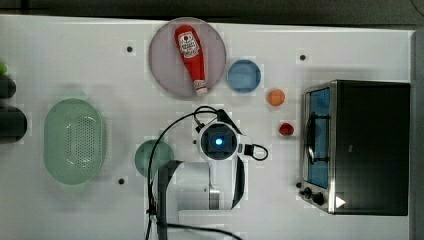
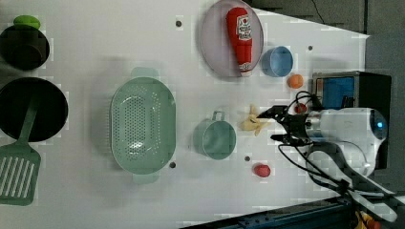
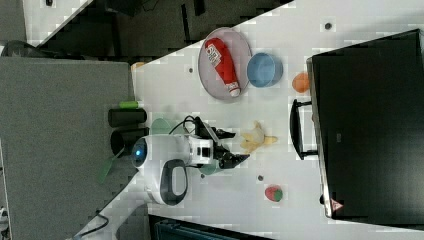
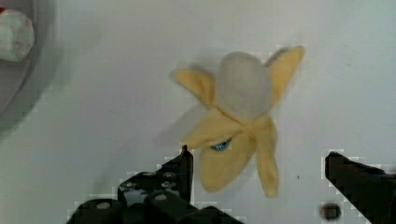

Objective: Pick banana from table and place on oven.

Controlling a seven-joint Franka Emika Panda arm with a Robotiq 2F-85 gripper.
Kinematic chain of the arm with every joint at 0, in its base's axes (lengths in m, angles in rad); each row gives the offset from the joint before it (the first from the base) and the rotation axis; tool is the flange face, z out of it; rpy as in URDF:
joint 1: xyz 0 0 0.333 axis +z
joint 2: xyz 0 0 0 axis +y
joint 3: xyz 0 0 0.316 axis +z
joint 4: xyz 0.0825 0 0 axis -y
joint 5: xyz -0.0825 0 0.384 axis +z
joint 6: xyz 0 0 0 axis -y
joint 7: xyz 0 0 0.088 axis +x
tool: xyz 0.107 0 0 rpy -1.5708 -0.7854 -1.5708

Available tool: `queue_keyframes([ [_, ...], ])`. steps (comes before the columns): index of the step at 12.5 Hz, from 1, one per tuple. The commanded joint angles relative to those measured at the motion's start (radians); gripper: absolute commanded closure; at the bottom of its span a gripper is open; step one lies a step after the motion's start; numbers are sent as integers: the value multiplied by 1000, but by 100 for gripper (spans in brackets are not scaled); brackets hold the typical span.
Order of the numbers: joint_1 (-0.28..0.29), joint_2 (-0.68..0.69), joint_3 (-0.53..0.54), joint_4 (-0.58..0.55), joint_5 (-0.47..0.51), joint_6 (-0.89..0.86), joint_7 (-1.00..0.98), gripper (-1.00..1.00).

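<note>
A robot test bench is showing here, set up as a pretend kitchen rather than a real one. A white tabletop (image 1: 70, 50) with small dark holes is carrying toy food and kitchenware: a ketchup bottle (image 1: 191, 56) lying on a plate (image 1: 162, 60), a green colander (image 1: 74, 141), a cloth banana (image 4: 238, 116), a strawberry (image 2: 261, 170), and a toaster oven (image 1: 357, 147) standing at one end. A white robot arm (image 1: 212, 175) with trailing black cables is reaching over the tabletop. Beyond the tabletop's edge in the right view, a grey partition (image 3: 60, 130) is standing.
</note>
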Motion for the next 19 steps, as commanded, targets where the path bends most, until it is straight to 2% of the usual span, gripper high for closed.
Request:
queue_keyframes([
  [1,-1,53,0,-2,-1,90,35,-100],
  [4,-1,127,3,-2,-1,167,37,-100],
  [5,-1,139,7,-2,-1,185,37,-93],
  [9,-1,142,8,3,-1,192,37,6],
  [11,-1,142,12,6,-1,194,37,45],
  [14,-1,106,17,33,-1,194,39,46],
  [16,-4,14,14,75,-1,149,41,45],
  [19,-8,-167,10,185,-1,-157,41,45],
])
